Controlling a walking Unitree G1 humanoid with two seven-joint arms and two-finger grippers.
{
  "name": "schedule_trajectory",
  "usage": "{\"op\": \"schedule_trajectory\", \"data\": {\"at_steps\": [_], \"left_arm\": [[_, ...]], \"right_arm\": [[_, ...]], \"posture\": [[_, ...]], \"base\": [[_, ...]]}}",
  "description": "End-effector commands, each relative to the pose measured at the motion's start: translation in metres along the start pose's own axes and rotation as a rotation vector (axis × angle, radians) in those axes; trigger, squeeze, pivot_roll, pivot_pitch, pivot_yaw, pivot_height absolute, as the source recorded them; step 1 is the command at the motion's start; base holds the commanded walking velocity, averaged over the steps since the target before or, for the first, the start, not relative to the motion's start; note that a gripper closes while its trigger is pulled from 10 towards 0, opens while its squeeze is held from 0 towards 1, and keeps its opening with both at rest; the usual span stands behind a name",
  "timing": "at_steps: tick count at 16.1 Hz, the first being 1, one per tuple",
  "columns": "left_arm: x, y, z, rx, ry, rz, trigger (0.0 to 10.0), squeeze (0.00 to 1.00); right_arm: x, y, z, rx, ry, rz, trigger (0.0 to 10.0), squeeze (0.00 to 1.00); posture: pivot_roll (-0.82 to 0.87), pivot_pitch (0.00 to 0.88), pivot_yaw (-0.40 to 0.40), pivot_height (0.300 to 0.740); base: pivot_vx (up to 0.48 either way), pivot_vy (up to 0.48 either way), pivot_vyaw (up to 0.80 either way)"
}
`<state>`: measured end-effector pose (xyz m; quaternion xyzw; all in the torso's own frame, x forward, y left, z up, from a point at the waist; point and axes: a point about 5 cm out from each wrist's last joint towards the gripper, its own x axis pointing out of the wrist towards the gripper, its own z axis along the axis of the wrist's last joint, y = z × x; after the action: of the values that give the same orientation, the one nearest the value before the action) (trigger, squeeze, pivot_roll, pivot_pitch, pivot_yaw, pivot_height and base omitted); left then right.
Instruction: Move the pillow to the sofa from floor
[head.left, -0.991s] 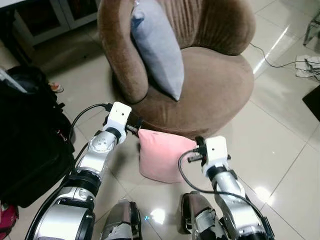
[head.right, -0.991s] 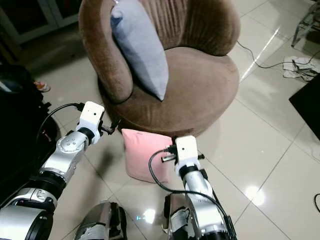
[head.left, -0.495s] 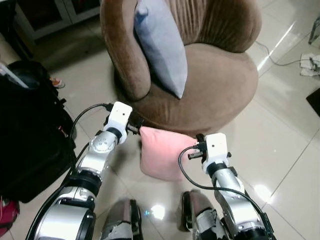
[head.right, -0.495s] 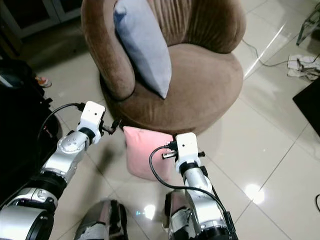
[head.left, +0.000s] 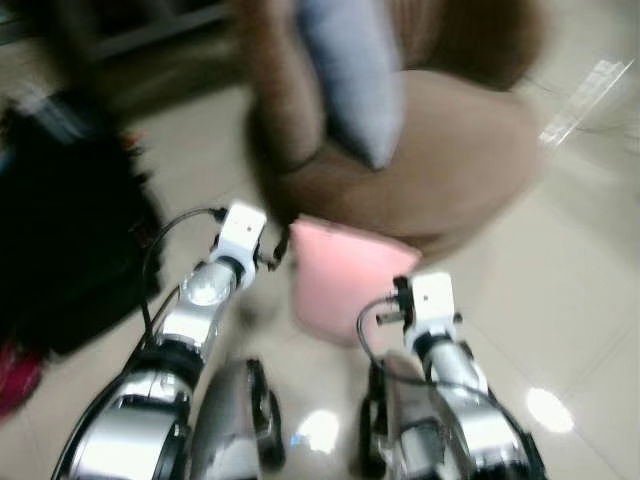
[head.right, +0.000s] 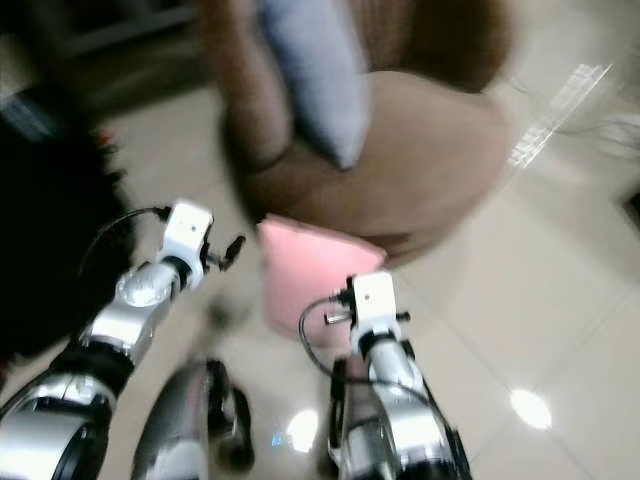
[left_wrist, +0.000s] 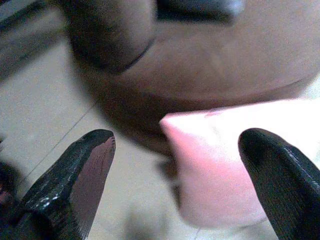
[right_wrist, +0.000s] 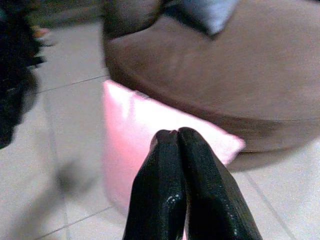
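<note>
The head views are blurred. One round brown sofa (head.left: 450, 160) stands at twelve o'clock, with one grey cushion (head.left: 355, 70) leaning against its left armrest. A dark black bag (head.left: 70, 230) sits on the tiled floor (head.left: 590, 290) at about ten o'clock. A second, pink pillow (head.left: 345, 275) lies on the floor against the sofa's front base, between the two arms, so there are two cushions in all.

Both silver arms reach forward and down. The left gripper (left_wrist: 175, 150) is at the pillow's left upper corner; its two black fingers (left_wrist: 82, 175) stand wide apart, with that corner beyond their tips, and I cannot tell whether they touch the fabric. The right gripper (right_wrist: 177, 137) hovers over the pillow's near side, at about five o'clock of it, its fingers (right_wrist: 200, 185) pressed together with nothing between them.
</note>
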<state>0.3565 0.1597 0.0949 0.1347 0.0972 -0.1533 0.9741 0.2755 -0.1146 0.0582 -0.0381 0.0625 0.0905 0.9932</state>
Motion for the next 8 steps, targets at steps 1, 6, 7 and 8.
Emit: {"op": "schedule_trajectory", "data": {"at_steps": [1,6,7,8], "left_arm": [[-0.0016,-0.0042,-0.0077,0.003,0.029,-0.017,10.0,0.0],[-0.0024,-0.005,-0.009,-0.006,0.027,-0.026,10.0,0.0],[-0.0026,-0.0053,-0.0081,0.0,0.017,-0.033,10.0,0.0],[-0.0029,-0.0051,-0.0071,-0.007,0.005,-0.037,10.0,0.0]], "right_arm": [[-0.0048,-0.0025,-0.0073,0.009,0.025,-0.02,10.0,0.0],[-0.0068,-0.0008,-0.0081,0.013,0.021,-0.017,10.0,0.0],[-0.0068,-0.0001,-0.0081,0.013,0.021,-0.011,10.0,0.0],[-0.0071,0.0003,-0.0082,0.013,0.022,-0.008,10.0,0.0]], "posture": [[-0.14,0.258,0.004,0.578],[-0.14,0.264,0.002,0.578],[-0.14,0.264,0.001,0.578],[-0.14,0.27,0.001,0.578]], "base": [[0.0,0.0,0.0],[0.0,0.0,0.0],[0.0,0.0,0.0],[0.0,0.0,0.0]]}}
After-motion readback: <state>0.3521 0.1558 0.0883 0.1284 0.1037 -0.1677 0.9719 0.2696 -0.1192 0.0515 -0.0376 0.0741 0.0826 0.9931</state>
